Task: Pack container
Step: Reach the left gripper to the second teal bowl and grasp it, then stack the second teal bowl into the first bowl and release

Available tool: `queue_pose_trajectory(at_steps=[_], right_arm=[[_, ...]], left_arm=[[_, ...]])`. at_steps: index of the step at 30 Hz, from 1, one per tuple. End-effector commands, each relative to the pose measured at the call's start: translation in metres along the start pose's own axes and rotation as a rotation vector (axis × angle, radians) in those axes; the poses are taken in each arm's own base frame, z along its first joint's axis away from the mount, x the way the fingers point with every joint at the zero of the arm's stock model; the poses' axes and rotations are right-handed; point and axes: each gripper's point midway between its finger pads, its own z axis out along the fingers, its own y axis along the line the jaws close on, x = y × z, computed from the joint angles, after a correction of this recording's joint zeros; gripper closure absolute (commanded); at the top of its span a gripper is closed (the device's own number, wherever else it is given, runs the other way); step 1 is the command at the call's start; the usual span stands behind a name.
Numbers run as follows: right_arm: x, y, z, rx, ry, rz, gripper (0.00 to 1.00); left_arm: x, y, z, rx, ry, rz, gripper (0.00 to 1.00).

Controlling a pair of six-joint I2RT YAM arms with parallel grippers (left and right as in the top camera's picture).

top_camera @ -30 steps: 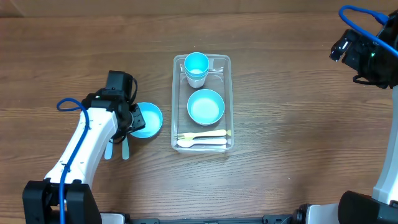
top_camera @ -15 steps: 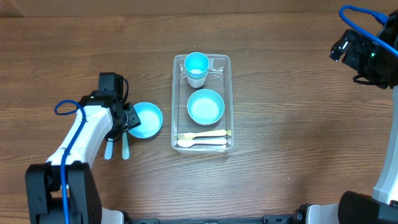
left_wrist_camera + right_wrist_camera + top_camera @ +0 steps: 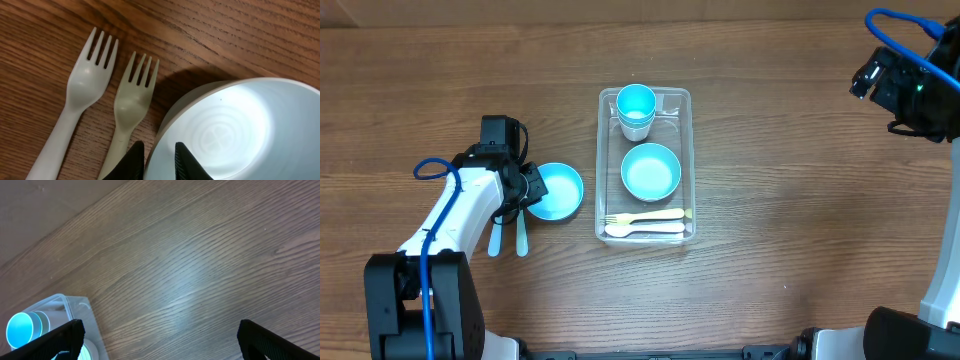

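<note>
Container (image 3: 601, 150) holds cup (image 3: 636, 104), packed bowl (image 3: 651, 171), cutlery (image 3: 645, 222). My left gripper (image 3: 159, 159) straddles loose bowl (image 3: 235, 130) rim, container's 9 o'clock; forks (image 3: 85, 87) unpacked. My right gripper (image 3: 160, 327) gapes, empty.

one container (image 3: 599, 160), two teal bowls (image 3: 651, 171) (image 3: 558, 192), one cup stack (image 3: 636, 108), two forks (image 3: 87, 85) (image 3: 132, 100) loose, two utensils (image 3: 645, 215) (image 3: 645, 229) inside.

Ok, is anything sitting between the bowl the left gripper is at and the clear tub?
Nothing visible: only bare wood lies between the loose bowl, straddled at its rim by the left gripper, and the left wall of the container. Inside, though, a second bowl fills the middle, with a cup and cutlery at the ends.
</note>
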Motion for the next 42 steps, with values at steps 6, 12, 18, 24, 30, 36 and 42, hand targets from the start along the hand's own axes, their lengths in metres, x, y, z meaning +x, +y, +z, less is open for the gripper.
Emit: queue_pose_trajectory(at_steps=[6, 12, 18, 24, 30, 36, 42], right_arm=[[-0.001, 0.001, -0.004, -0.005, -0.012, 0.005, 0.00], [-0.001, 0.001, -0.004, -0.005, -0.012, 0.004, 0.00], [-0.001, 0.001, -0.004, -0.005, -0.012, 0.005, 0.00], [-0.001, 0.001, -0.004, -0.005, -0.012, 0.005, 0.00], [-0.001, 0.001, -0.004, -0.005, -0.012, 0.004, 0.00], [-0.001, 0.001, -0.004, -0.005, -0.012, 0.004, 0.00], [-0.001, 0.001, -0.004, -0.005, -0.012, 0.004, 0.00]], left_arm=[[0.012, 0.000, 0.003, 0.018, 0.054, 0.019, 0.79], [0.007, -0.003, 0.003, 0.033, 0.032, 0.020, 0.96], [-0.006, -0.022, -0.015, 0.108, 0.033, 0.071, 0.96], [-0.044, -0.040, -0.081, 0.133, -0.037, 0.166, 0.96], [-0.074, -0.074, -0.183, 0.264, -0.174, 0.255, 0.96], [-0.033, -0.139, -0.207, 0.370, -0.171, 0.438, 0.96], [0.010, -0.197, -0.163, 0.369, -0.110, 0.517, 0.96]])
